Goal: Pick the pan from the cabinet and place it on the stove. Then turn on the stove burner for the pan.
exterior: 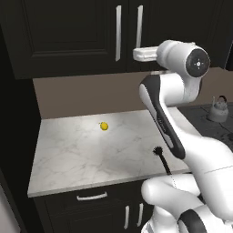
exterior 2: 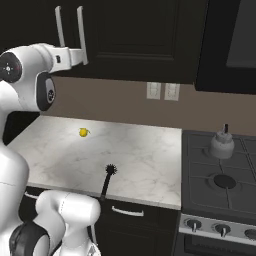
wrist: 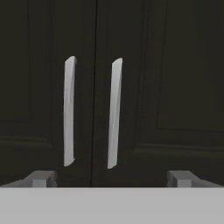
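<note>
You have the cabinet (wrist: 131,87) dead ahead of the jaws (wrist: 111,178), both doors shut, so whatever it holds is hidden; you cannot tell where the pan sits. Doors are black-brown, panelled, seam running just left of centre between the jaws. Two long silver handles (wrist: 70,111) stand upright either side of that seam, near each other, both falling between the fingertips (wrist: 41,178). Jaws are spread wide, pinching nothing, apart from the doors.

From the left base view the gripper (exterior: 139,54) hangs level in front of the right-hand handle, up at door height. From the right base view it (exterior 2: 80,56) sits just at the lower ends of the handles.

Well below the jaws lies the marble table (exterior: 68,154). On it: a small yellow fruit (exterior: 104,126) and a black-bristled brush (exterior: 159,152) with its handle running off the front edge.

Below and to the right, the stove (exterior 2: 215,195), dark, with a small silver kettle (exterior 2: 222,142) on a rear burner. Knobs (exterior 2: 222,230) line its front.
</note>
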Controlling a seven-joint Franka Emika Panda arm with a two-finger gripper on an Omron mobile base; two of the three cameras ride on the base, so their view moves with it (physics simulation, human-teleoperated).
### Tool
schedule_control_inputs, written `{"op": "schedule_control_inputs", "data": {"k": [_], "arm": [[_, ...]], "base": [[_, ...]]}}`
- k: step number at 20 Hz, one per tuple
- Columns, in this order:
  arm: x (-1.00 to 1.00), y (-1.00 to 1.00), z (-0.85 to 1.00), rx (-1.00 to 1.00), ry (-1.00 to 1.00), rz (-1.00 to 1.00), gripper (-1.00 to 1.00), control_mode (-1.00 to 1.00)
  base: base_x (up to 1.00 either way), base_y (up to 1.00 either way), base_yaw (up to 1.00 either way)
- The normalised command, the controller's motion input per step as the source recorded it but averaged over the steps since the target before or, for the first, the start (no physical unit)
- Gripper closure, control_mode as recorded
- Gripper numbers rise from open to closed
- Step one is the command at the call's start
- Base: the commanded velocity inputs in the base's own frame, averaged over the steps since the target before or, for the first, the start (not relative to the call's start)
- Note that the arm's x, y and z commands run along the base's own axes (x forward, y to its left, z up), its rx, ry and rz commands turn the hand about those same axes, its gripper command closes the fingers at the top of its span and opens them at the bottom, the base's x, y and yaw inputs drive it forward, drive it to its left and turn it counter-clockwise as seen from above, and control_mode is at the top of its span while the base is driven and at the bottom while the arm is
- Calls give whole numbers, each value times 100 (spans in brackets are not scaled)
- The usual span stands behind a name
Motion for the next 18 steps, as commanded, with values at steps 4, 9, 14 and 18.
{"op": "schedule_control_inputs", "data": {"k": [4,9,14,18], "arm": [[41,1,7,1,-9,0,-100,-100],[47,6,1,0,-5,0,-100,-100],[41,1,0,0,-3,0,-100,-100],[35,0,0,0,-3,0,-100,-100]], "base": [[0,0,0],[0,0,0],[0,0,0],[0,0,0]]}}
